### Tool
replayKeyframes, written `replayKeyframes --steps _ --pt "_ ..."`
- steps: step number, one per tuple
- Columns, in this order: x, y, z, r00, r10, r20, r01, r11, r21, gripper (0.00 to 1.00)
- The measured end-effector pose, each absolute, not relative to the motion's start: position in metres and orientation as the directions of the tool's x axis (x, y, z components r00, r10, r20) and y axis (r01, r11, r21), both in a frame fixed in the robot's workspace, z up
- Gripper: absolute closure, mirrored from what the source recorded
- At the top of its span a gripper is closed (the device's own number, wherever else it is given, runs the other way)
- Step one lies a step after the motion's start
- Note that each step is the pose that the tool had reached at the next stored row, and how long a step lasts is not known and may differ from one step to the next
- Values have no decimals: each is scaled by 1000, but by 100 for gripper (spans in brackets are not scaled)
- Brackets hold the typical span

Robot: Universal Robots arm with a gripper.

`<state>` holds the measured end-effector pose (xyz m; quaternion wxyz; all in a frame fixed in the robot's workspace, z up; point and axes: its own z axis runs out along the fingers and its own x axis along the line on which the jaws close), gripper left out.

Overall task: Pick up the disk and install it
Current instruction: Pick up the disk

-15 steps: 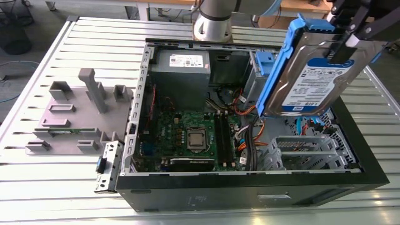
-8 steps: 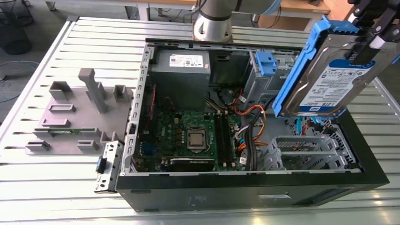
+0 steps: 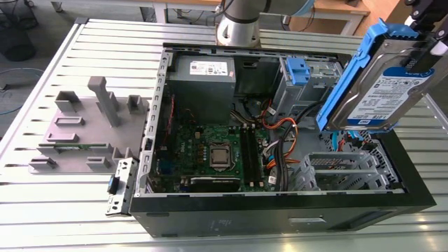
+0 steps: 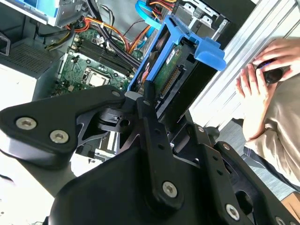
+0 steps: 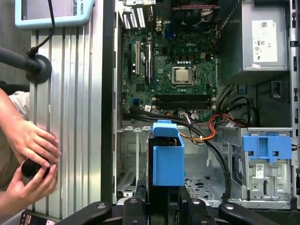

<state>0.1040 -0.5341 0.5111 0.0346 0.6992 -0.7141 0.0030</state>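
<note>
While the gripper [image 4: 151, 101] hangs above the open computer case [image 3: 280, 215], its black fingers [image 4: 146, 108] are closed on the disk [image 4: 171, 61], pinching the drive by its flat faces. In the second wrist view, the drive's green circuit-board side and its connector face the camera, framed by the blue carrier. In the first wrist view the disk [image 5: 168, 159] appears end-on as a blue block rising from the gripper [image 5: 164, 208], beside the metal drive cage [image 5: 136, 159]. In the exterior view the disk [image 3: 378, 89] is airborne and tilted above the case's corner at the exterior view's right, held from above by the gripper [image 3: 425, 37]; its white-and-blue label faces the camera, the print too small to make out.

Below lie the motherboard [image 5: 173, 56] with its processor socket [image 5: 182, 75], orange and black cables [image 5: 211, 131], and a blue latch [image 5: 267, 147] without a drive. Farther off sits the grey power supply [image 3: 203, 73], bearing a white sticker.

Both wrist views include a person's hands [image 5: 33, 145] beside the case, closed around a small dark object [image 5: 29, 168]. The exterior view adds a grey fixture plate [image 3: 84, 131] on the slatted table [image 3: 70, 210].
</note>
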Motion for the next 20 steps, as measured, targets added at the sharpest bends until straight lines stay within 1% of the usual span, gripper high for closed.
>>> replayKeyframes --steps 3,10,13,17,20 --pt "104 -534 511 -20 -999 36 -999 22 44 65" --pt "104 -545 510 -20 -999 33 -999 21 45 65" --pt "104 -551 508 -20 -1000 24 -999 21 45 65" --pt "104 -557 506 -20 -1000 1 -999 20 45 65" --pt "104 -560 505 -20 -1000 -4 -999 20 45 65"
